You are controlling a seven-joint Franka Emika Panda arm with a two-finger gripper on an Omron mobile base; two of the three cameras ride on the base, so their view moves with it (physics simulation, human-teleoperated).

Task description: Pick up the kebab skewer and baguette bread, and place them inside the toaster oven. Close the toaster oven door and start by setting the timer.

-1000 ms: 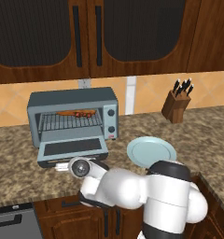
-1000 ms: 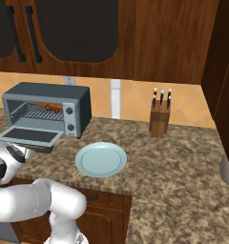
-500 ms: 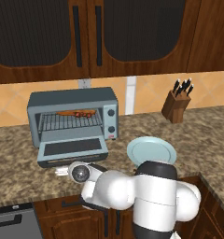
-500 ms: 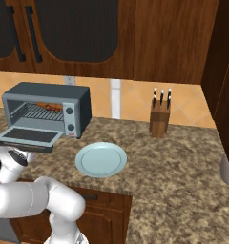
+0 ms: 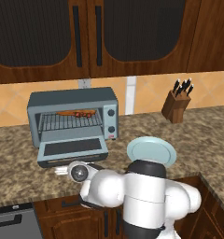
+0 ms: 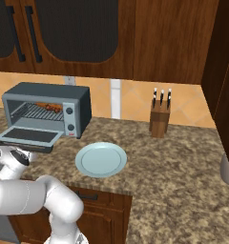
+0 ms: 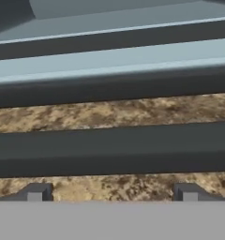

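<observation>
pincer (image 7: 112,194) spread wide, just before door handle (image 7: 112,147), toaster oven door (image 5: 73,150) dropped open

You see a boxy blue-grey metal toaster oven (image 5: 72,100) on a speckled brown granite surface (image 5: 198,135), a pale blue round plate (image 6: 100,159), and dark reddish-brown wooden cabinets (image 5: 132,37).

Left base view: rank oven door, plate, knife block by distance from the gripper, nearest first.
1. Oven door: dropped open, right above the open gripper at the counter's front edge.
2. Plate: on the counter, off to the right.
3. Knife block: far right, back by the wall.
</observation>
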